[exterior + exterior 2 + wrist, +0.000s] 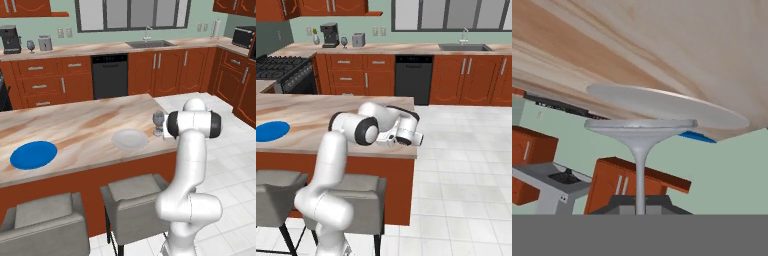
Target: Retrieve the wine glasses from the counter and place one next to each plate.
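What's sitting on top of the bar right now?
A blue plate and a pale plate; the pincer holds a wine glass just above the bar, right of the pale plate, next to the arm. The arm covers the pincer and part of the glass, but its foot is in view.

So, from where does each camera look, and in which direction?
Left base view: behind the arm, leftward, facing forward over the bar; arm lower right.
Right base view: behind its right, facing that bar; arm lower left.
Hand view: on the hand, rolled upside down, facing the wine glass and pale plate.
Both base views share the blue plate.
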